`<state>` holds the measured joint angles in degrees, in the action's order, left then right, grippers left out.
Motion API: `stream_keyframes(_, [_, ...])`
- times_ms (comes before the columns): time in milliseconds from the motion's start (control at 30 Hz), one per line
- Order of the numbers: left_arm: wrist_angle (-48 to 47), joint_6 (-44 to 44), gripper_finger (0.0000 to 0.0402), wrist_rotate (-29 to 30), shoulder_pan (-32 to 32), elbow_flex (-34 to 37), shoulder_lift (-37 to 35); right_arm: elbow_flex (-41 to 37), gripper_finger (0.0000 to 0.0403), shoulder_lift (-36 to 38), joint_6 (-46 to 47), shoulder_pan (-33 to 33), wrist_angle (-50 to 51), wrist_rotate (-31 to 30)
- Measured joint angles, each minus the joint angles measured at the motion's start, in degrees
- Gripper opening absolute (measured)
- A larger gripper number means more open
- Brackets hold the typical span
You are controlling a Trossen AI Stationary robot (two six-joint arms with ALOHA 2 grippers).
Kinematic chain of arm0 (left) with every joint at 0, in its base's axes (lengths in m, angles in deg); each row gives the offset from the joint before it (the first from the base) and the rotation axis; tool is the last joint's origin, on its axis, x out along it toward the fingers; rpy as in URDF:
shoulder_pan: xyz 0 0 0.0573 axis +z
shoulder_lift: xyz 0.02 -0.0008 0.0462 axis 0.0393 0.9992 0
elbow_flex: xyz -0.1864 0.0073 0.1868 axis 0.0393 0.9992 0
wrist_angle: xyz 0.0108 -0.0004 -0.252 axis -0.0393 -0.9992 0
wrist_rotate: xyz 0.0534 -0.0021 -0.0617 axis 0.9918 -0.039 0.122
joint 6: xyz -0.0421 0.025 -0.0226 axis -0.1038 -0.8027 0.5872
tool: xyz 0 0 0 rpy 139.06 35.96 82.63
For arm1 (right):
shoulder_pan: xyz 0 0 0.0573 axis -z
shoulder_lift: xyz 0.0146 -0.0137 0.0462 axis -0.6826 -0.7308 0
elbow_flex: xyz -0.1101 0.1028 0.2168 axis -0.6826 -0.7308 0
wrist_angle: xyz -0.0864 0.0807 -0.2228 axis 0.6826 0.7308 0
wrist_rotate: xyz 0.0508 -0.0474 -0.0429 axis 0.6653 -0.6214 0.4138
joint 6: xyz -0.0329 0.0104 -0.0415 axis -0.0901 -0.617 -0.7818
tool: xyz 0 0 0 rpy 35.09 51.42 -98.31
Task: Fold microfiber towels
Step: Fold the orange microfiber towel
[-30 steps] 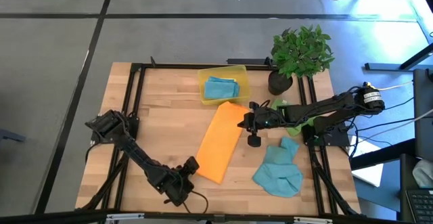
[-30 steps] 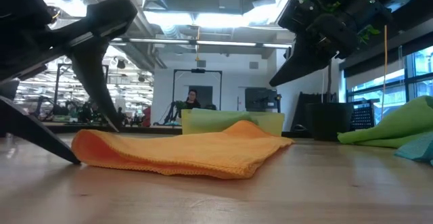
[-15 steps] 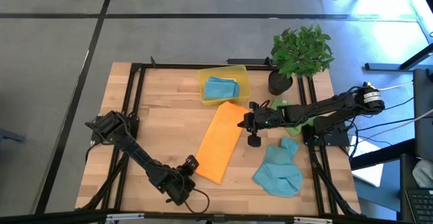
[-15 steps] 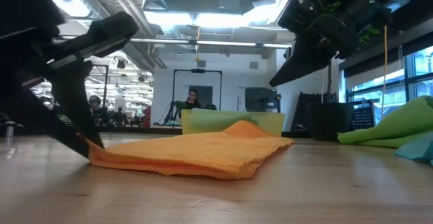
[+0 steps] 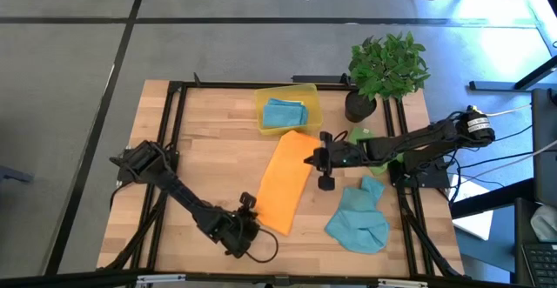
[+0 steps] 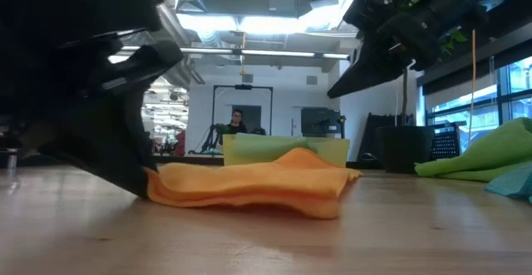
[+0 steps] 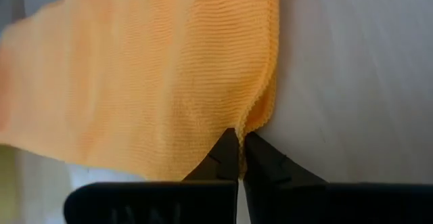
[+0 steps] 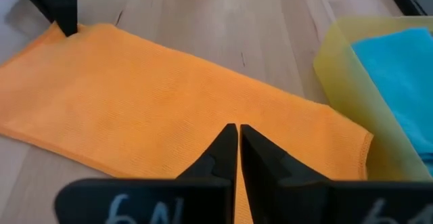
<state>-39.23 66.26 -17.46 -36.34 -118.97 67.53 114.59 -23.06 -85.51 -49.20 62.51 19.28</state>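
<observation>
Orange towel: lies as a long strip in the middle of the table, running from just beside the yellow bin toward the table's near edge; its near end is bunched up slightly where it is pinched.
Left gripper: at the strip's near corner, fingers clenched on the orange towel's edge; the left wrist view shows the two dark tips pressed together with a fold of cloth between them.
Right gripper: hangs over the strip's far right edge, near the bin, fingers drawn together with nothing between them; in the low view it is raised clear of the cloth.
Folded teal towel: rests inside the yellow bin at the back of the table.
Crumpled teal towel: sits in a loose heap on the right side of the table, near the front, apart from the orange strip.
Green towel: lies at the right edge under the right arm, near the plant pot; mostly hidden in the high view.
Potted plant: stands at the back right corner.
Person: far off in the room behind the table.
</observation>
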Motion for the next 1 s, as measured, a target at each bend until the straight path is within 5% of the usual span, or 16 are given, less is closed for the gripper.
stream_keyframes(667, [11.81,10.82,0.0,-6.41,6.23,-0.04,-9.92,-0.02,0.0026,-2.34,-1.73,-17.9,-7.52,-2.52])
stream_keyframes(1000, [11.59,14.98,0.0,-11.87,12.59,-0.04,-9.92,1.36,0.0164,-14.73,4.73,-22.19,-20.38,-3.48])
